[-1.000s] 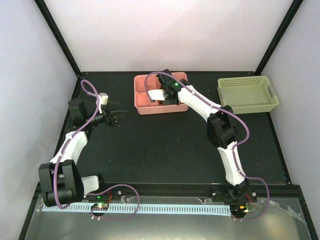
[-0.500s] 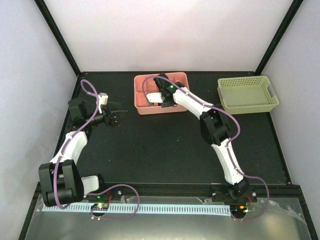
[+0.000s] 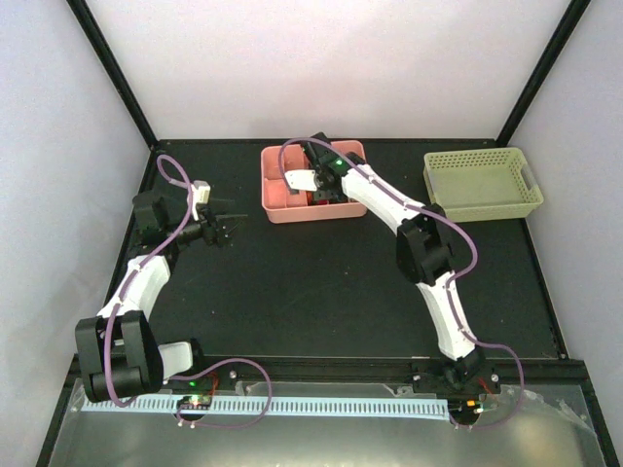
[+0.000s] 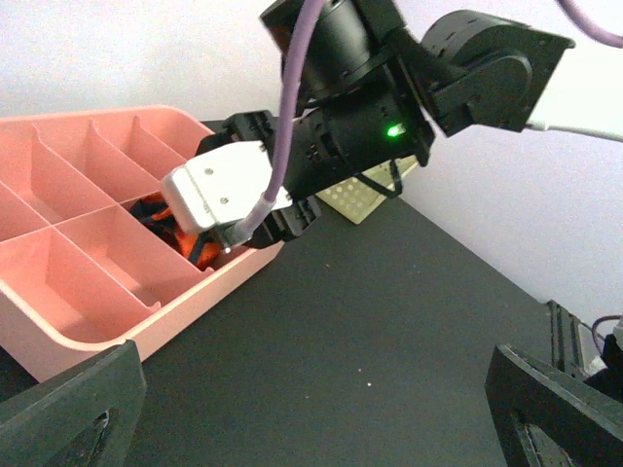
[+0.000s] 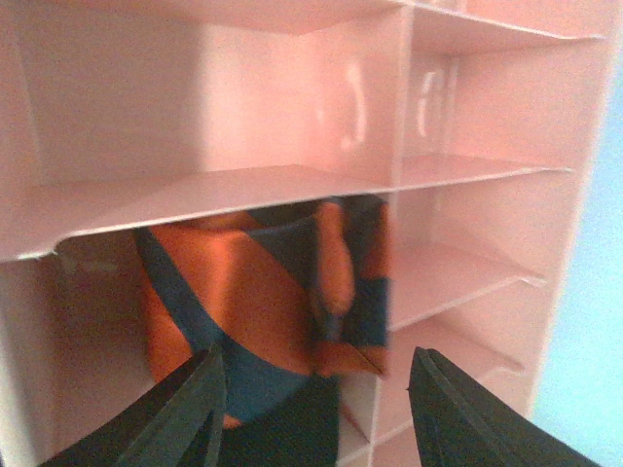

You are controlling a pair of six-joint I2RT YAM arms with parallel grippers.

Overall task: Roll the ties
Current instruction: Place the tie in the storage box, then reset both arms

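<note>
The tie (image 5: 253, 292), orange-red with dark navy stripes, sits rolled up in one compartment of the pink tray (image 5: 243, 185). My right gripper (image 5: 316, 399) is open just above it, one finger on each side, holding nothing. In the top view the right gripper (image 3: 326, 192) is over the tray (image 3: 282, 216), and a bit of the tie (image 3: 306, 197) shows beside it. The left wrist view shows the tie (image 4: 180, 233) under the right wrist, inside the tray (image 4: 117, 321). My left gripper (image 3: 226, 227) is open and empty above the mat, left of the tray.
A yellow-green mesh basket (image 3: 482, 183) stands at the back right of the black table; it also shows in the left wrist view (image 4: 360, 199). The tray's other compartments look empty. White walls enclose the back and sides.
My right wrist has shifted slightly over the tray, first left and then back a little. The left arm has not moved.
</note>
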